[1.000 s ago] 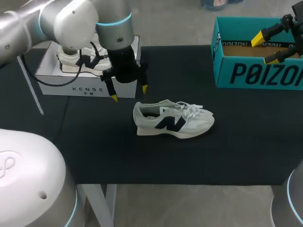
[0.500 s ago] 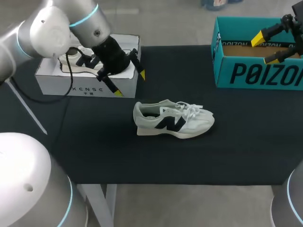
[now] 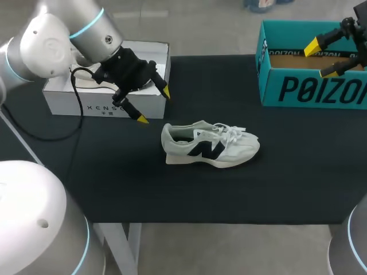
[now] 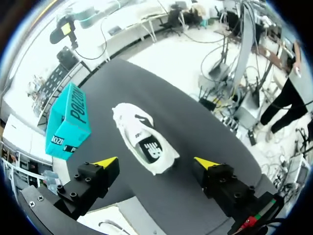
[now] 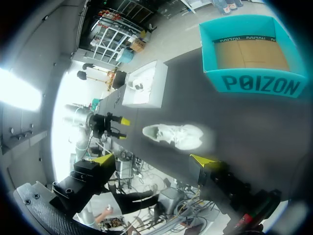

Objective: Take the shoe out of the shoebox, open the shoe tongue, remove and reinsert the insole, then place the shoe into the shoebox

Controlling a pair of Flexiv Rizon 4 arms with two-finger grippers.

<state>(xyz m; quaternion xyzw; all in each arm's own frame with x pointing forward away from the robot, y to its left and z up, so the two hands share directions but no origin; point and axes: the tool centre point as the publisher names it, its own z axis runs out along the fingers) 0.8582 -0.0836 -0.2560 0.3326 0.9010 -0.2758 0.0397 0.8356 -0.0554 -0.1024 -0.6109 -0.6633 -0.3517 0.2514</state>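
A white sneaker (image 3: 229, 150) with a dark side logo lies on its sole in the middle of the black table, toe to the right; it also shows ahead of the fingers as the sneaker (image 4: 144, 142) and the sneaker (image 5: 173, 135). My left gripper (image 3: 153, 105) hangs open, tilted, between the white box and the sneaker's heel, touching neither. In its own view the left gripper (image 4: 155, 162) holds nothing. My right gripper (image 3: 321, 58) stands open high up in front of the teal shoebox (image 3: 309, 89), and the right gripper (image 5: 151, 158) is empty.
A white shoebox (image 3: 86, 106) at the back left holds a second white shoe (image 3: 86, 80). The teal shoebox (image 5: 252, 54) shows a bare cardboard floor. A black cable trails from my left arm over the table's left side.
My left arm has swung back and to the left, and its gripper has tilted from pointing straight down to slanting toward the sneaker. Sneaker and right arm have not moved.
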